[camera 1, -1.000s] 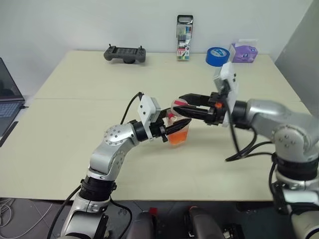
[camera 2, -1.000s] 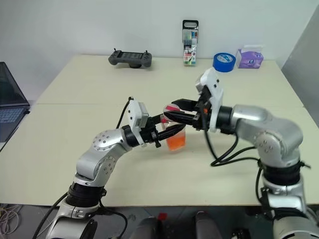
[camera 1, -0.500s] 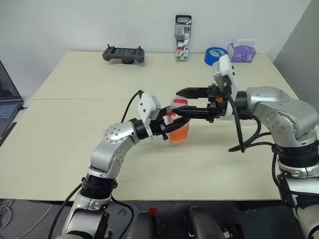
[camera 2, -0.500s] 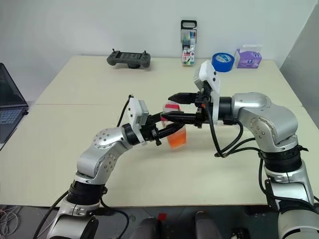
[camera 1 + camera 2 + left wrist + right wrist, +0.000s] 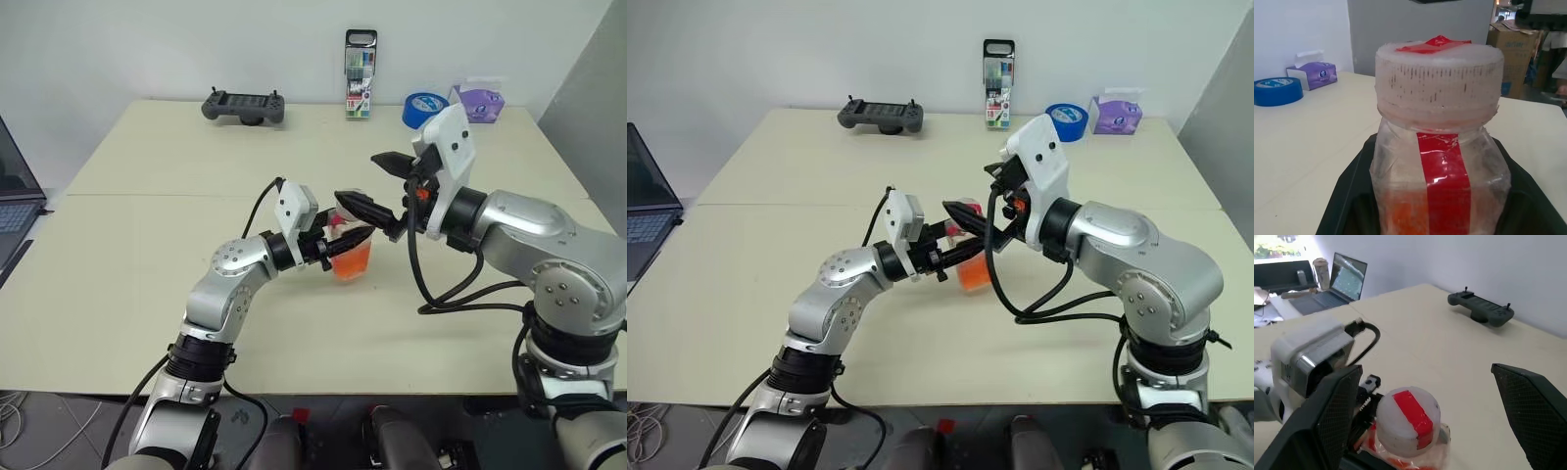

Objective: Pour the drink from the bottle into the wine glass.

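Note:
The bottle [image 5: 1442, 171] is a small clear one with a red stripe, a white cap [image 5: 1437, 83] topped with red tape, and the orange drink [image 5: 353, 262] in its lower part. My left gripper [image 5: 341, 245] is shut on its body and holds it upright near the middle of the table [image 5: 147, 294]. My right gripper [image 5: 377, 184] stands open just above the cap. Its fingers [image 5: 1337, 411] are spread wide, apart from the cap [image 5: 1408, 423]. The wine glass is out of view.
Along the table's far edge lie a dark game controller [image 5: 243, 105], an upright box of markers [image 5: 360, 61], a blue tape roll [image 5: 424, 109] and a purple tissue box [image 5: 478, 101]. A laptop [image 5: 15, 196] sits at the left edge.
My right gripper has spread its fingers off the cap and swung its wrist up and round. The left gripper has kept the bottle still.

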